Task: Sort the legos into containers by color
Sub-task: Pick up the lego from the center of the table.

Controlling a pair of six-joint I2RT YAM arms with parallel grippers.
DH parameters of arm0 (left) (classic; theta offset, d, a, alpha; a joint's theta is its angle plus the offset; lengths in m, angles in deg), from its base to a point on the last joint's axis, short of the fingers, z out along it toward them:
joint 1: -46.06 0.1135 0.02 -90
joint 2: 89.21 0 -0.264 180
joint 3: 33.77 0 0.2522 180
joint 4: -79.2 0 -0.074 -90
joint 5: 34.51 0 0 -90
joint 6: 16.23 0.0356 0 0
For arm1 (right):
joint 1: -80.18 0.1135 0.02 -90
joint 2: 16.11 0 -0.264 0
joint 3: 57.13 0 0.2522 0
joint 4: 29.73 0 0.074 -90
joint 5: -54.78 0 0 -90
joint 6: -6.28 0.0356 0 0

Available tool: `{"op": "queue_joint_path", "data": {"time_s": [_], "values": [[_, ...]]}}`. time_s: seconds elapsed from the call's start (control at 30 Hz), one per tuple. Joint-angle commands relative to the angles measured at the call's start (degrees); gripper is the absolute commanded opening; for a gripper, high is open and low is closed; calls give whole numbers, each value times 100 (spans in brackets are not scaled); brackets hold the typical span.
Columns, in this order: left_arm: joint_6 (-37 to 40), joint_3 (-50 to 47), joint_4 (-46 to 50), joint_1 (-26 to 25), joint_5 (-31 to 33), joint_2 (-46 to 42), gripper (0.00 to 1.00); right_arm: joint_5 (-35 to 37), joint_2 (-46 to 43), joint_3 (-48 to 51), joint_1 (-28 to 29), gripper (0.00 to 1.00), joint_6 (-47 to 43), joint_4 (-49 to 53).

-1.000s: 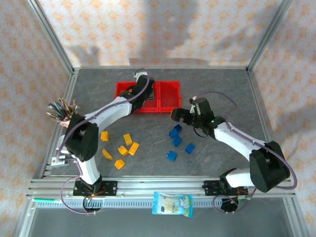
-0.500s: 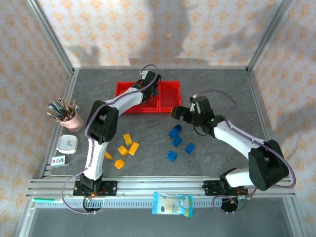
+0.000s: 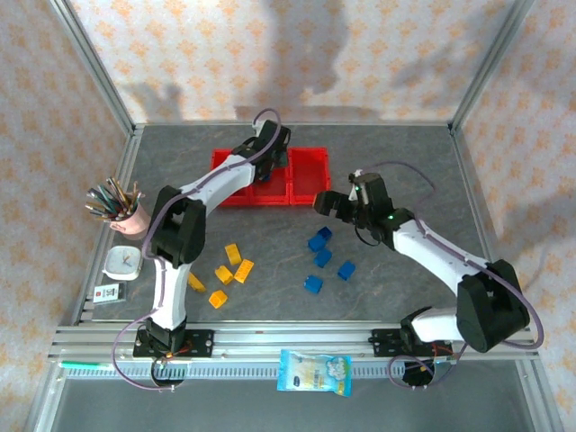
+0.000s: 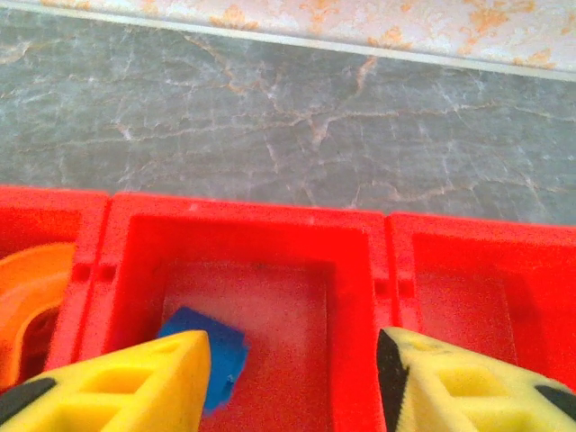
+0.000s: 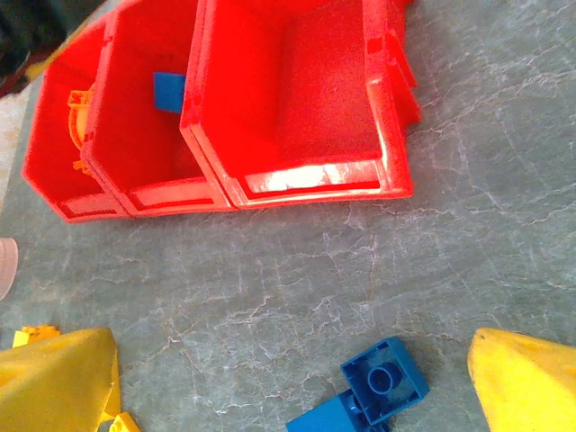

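left hand (image 4: 292, 373) opened wider | blue lego (image 4: 216, 346) lies in middle bin (image 4: 243, 211)

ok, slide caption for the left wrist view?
Left claw open over the middle bin, a blue brick inside; orange piece in the bin beside it.

Orange arch (image 4: 31, 283) partly off-frame
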Motion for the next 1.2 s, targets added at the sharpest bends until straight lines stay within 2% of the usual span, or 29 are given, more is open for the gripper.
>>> {"op": "queue_joint_path", "data": {"time_s": [0.0, 0.27, 0.5, 0.77, 1.17], "values": [[-93, -639, -165, -229, -391, -799, 57, -66, -337, 167, -146, 100, 8, 177], [-90, -2107, -156, -1206, -567, -1932, 60, -168, -723, 831, -592, 100, 140, 580], [295, -2747, -145, -2070, -680, -2015, 63, -186, -1136, 1507, -931, 100, 261, 631], [873, -2658, -348, -2544, -957, -1337, 69, -221, -1137, 1776, -1041, 100, 335, 453], [959, -2091, -162, -2564, -477, -455, 69, -358, -1409, 1804, -1046, 100, 168, 410]]}}
